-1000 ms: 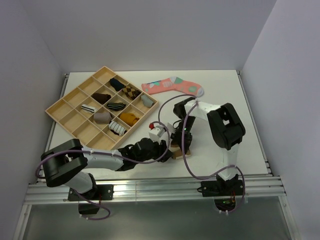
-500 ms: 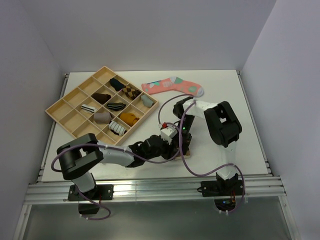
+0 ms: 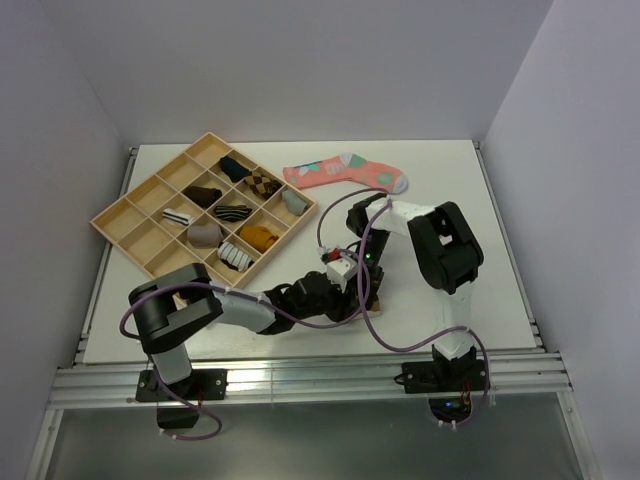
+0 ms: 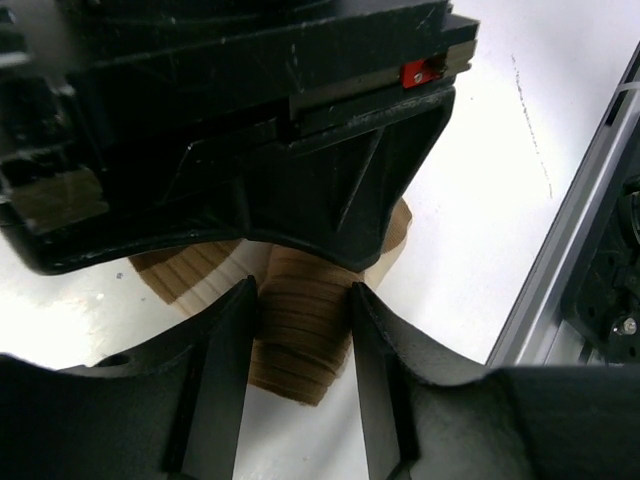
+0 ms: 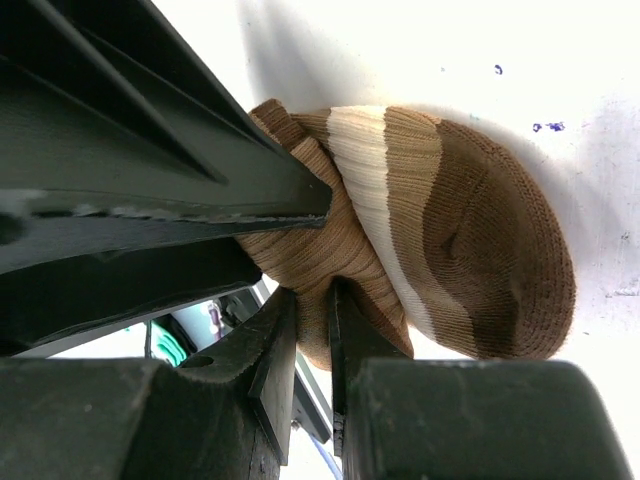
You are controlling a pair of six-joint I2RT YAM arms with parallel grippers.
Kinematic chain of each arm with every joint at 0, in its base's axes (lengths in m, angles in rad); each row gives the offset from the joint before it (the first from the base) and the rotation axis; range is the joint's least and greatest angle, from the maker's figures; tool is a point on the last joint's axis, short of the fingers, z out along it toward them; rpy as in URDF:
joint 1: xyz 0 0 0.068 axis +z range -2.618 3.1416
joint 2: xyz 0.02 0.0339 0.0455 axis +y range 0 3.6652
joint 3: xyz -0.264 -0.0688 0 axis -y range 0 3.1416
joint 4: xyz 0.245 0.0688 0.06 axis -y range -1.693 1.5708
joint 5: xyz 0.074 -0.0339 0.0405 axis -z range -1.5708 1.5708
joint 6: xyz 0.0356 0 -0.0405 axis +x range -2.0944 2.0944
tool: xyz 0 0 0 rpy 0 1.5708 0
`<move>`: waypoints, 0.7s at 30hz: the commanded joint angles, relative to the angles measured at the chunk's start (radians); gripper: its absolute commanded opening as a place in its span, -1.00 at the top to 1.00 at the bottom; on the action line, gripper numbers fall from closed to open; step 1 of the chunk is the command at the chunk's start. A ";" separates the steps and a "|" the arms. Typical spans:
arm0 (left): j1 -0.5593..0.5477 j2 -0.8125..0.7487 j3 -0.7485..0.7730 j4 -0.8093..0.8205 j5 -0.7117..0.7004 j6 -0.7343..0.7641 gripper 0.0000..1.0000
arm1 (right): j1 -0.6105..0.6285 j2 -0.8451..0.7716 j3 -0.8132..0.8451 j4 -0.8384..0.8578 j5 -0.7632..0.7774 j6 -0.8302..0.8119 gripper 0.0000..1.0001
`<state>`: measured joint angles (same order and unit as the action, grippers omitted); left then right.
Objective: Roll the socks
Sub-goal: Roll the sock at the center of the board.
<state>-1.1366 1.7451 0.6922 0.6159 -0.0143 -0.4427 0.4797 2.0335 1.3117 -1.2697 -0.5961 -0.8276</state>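
Here, my right hand (image 5: 312, 305) is closed on a fold of the brown sock (image 5: 450, 230), its two fingers almost together with ribbed cloth pinched between them. My left hand (image 4: 300, 300) meets the same sock from the opposite side. Its fingers are closing around the bundle but do not grip it yet.

The sock is bunched into a lump that lies on the white worktop (image 3: 450, 180), near the front edge, between my two arms. It is a ribbed knit in mid brown, with a darker brown rounded end and a pale cream band crossing it beside lighter tan bands.

Much of it is covered. From the left wrist, the black body of my right hand blocks the upper part of the bundle. From the right wrist, a dark bar of my left hand hides the sock's left side. From above, both hands sit over it, so I cannot make out its shape there.

Further out, a coral-pink sock (image 3: 345, 170) lies flat at the back, and a wooden tray (image 3: 110, 222) of small compartments holds rolled socks on the left
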 commanded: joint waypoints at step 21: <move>0.009 0.172 -0.014 -0.005 0.108 -0.280 0.99 | -0.124 -0.350 -0.129 0.308 0.009 0.119 0.10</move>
<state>-1.1225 1.8584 0.6930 0.7925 0.0441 -0.6846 0.4011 1.7870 1.2003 -1.0679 -0.5697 -0.7284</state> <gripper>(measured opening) 0.057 0.445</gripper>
